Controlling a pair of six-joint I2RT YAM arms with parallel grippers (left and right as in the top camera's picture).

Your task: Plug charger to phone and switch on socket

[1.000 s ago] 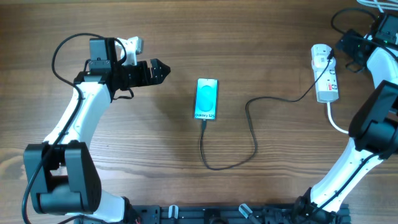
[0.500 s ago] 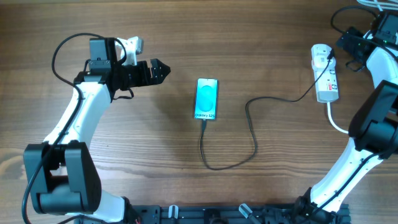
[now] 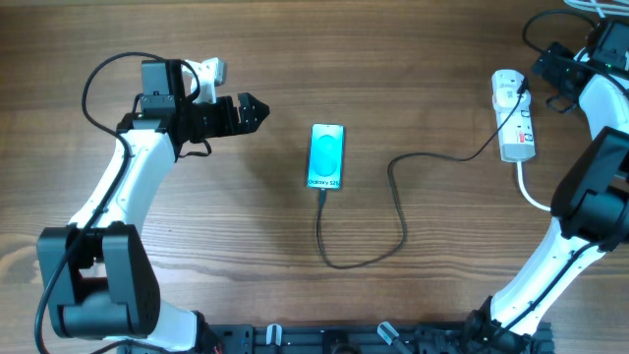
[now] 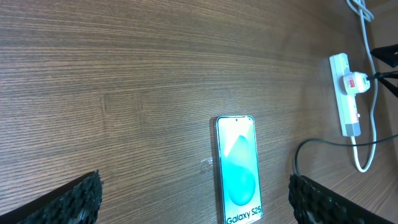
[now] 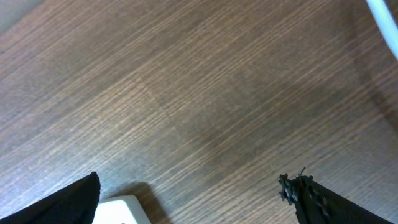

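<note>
Little has changed in the last second — your right gripper (image 3: 543,71) has edged a touch toward the far edge of the table (image 3: 197,295), while the left arm, the phone, the cable and the power strip lie exactly where they were.

You have the phone (image 3: 326,155) flat and face up near the middle of the table, its turquoise screen lit and its line of black text at the end nearer the robot. The charger cable (image 3: 398,197) meets that near end of the phone, loops down and round toward the right, then climbs to the power strip (image 3: 513,118), where it joins a plug seated in the strip's far half.

Your power strip lies lengthwise at the right side, well apart from the phone, with its thick white cord (image 3: 531,192) trailing off its near end.

Your left gripper (image 3: 254,111) hangs off to the left of the phone, jaws spread wide and empty — from its wrist camera the phone shows between the two fingers. Your right gripper sits just beside the strip's far end, jaws likewise spread wide and grasping nothing.
</note>
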